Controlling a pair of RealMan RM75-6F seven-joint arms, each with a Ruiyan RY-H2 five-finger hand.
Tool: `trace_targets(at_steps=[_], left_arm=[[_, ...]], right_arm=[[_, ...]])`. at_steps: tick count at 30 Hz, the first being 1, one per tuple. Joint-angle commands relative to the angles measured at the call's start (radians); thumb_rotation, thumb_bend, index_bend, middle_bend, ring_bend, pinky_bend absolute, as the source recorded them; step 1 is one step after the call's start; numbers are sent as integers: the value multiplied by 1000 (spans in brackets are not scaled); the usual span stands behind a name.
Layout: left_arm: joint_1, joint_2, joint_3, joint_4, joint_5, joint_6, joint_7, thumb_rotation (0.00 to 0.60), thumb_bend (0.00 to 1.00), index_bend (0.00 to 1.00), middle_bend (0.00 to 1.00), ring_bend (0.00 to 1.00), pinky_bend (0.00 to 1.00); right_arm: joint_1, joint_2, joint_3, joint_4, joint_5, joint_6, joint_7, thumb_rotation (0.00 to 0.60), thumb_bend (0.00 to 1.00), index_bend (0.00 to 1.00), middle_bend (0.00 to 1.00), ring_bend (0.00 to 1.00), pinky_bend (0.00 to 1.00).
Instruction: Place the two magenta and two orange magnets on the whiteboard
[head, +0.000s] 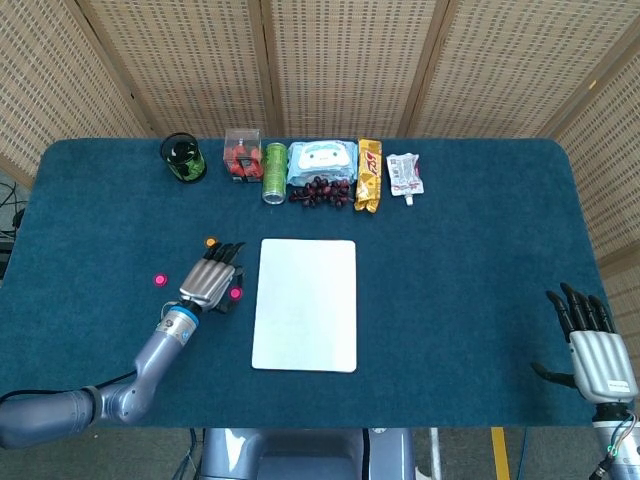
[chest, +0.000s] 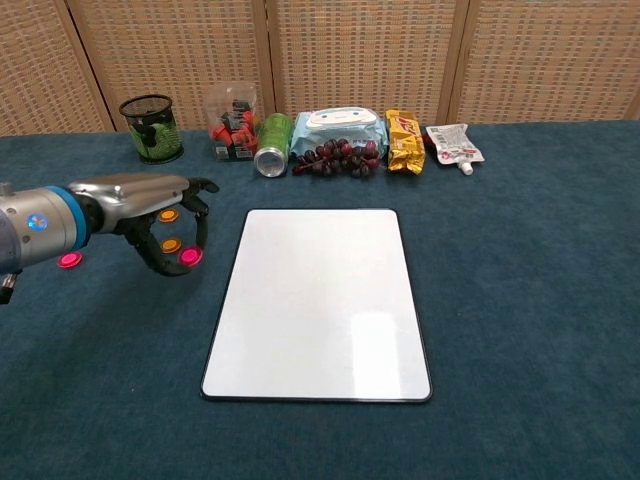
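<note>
The left hand (chest: 150, 205) pinches a magenta magnet (chest: 190, 257) between thumb and finger, just left of the whiteboard (chest: 320, 300), clear of its edge. Two orange magnets (chest: 171, 245) lie on the tabletop (chest: 520, 260) under that hand, and a second magenta magnet (chest: 69, 260) lies further left of the whiteboard. The right hand (head: 597, 350) rests well right of it, fingers spread and holding nothing.
</note>
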Motion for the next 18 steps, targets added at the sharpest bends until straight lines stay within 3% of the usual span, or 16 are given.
trace_targets(at_steps=[1,7,12,14,18], left_arm=[[-54,-13,-36,21,-63,-6,44,600,323,539,0,0,0],[-136,-63,-86,96,-143,-29,61,600,318,539,0,0,0],[-178,-107,-90,154,-167,-41,71,600,301,536,0,0,0],[-196,-131,-86,183,-187,-46,80,600,268,465,0,0,0],[-215,-168,-77,222,-210,-42,87,600,207,226,0,0,0]], right_arm=[[1,1,0,0,1,-2,2,600,0,0,0,0,0],[3,4,0,-1,6,-11,9,600,0,0,0,0,0],[5,6,1,0,10,-17,15,600,0,0,0,0,0],[6,7,2,-1,14,-21,19,600,0,0,0,0,0],[7,9,1,-2,14,-23,20,600,0,0,0,0,0]])
